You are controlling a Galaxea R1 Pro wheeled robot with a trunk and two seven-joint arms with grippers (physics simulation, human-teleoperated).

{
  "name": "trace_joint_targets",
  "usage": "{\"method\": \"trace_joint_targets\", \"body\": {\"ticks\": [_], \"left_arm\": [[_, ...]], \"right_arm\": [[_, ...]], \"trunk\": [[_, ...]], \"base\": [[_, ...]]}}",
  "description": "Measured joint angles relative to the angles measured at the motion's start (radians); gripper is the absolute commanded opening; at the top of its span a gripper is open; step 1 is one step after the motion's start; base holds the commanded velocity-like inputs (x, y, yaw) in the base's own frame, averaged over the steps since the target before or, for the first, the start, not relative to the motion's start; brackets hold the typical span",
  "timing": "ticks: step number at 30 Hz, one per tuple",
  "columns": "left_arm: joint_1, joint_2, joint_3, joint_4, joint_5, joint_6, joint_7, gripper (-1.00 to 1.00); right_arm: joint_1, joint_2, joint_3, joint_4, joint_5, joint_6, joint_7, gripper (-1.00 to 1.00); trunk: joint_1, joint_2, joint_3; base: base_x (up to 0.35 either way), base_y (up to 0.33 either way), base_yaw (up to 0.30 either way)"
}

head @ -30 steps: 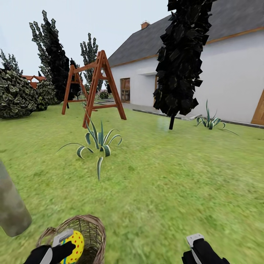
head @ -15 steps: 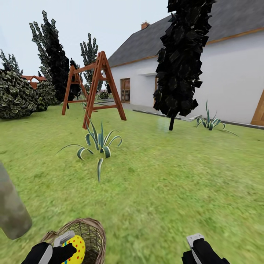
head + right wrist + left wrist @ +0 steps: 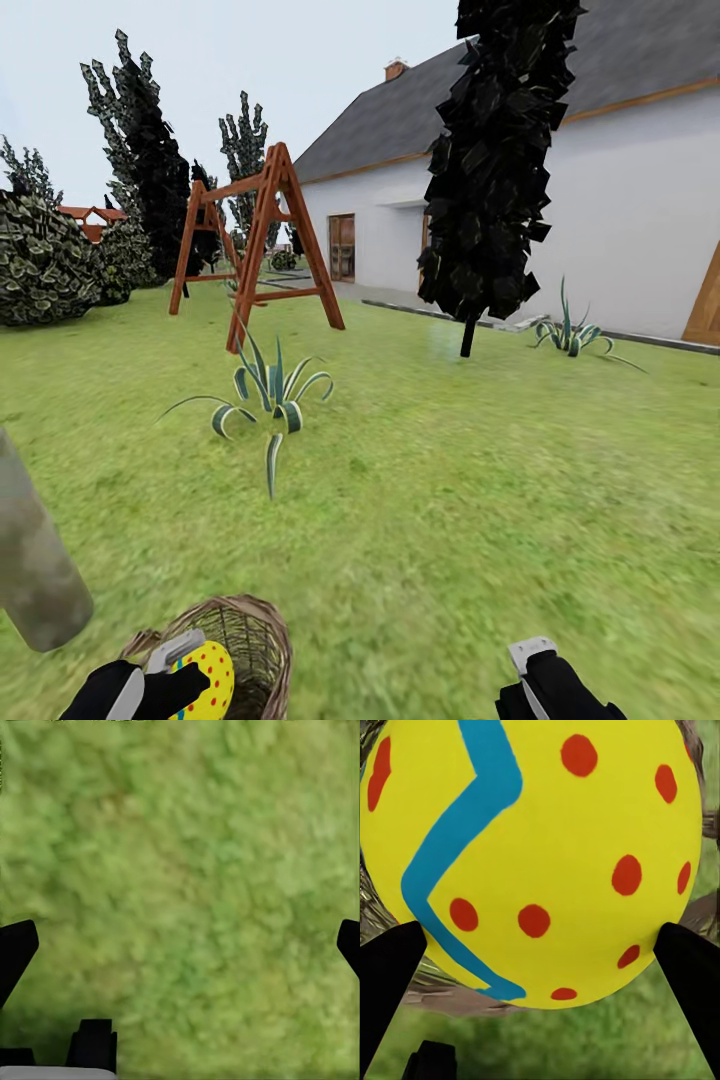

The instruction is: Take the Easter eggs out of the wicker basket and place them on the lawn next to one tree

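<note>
Change since a second ago: left pincer [image 3: 185, 675] and its egg have sunk slightly; basket barely shifted. Item: yellow Easter egg with red dots and blue zigzag [image 3: 529, 855], clamped between the left pincer's black fingers [image 3: 386, 975], over the near rim of the brown open-weave wicker basket [image 3: 262, 640]. Destination: pale grey-green mottled tree trunk [image 3: 35, 570], just to that arm's outer side, on the mottled green lawn [image 3: 450, 500]. Right pincer [image 3: 180, 945]: spread wide, empty, above grass.

pale trunk [image 3: 35, 560] and right tool [image 3: 545, 680] cropped by head view's edges
</note>
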Motion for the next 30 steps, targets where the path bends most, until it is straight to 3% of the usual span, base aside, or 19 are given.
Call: {"method": "trace_joint_targets", "body": {"ticks": [12, 30], "left_arm": [[0.000, 0.000, -0.001, 0.009, 0.001, -0.022, -0.001, -1.00], [0.000, 0.000, -0.001, 0.003, 0.001, -0.025, -0.001, -1.00]], "right_arm": [[0.000, 0.000, 0.001, 0.000, 0.004, -0.001, 0.001, 1.00], [0.000, 0.002, 0.003, 0.000, 0.011, -0.002, -0.002, 1.00]], "trunk": [[-0.046, 0.084, 0.035], [-0.115, 0.210, 0.091]], "base": [[-0.130, -0.234, -0.016], [-0.155, -0.293, 0.253]]}}
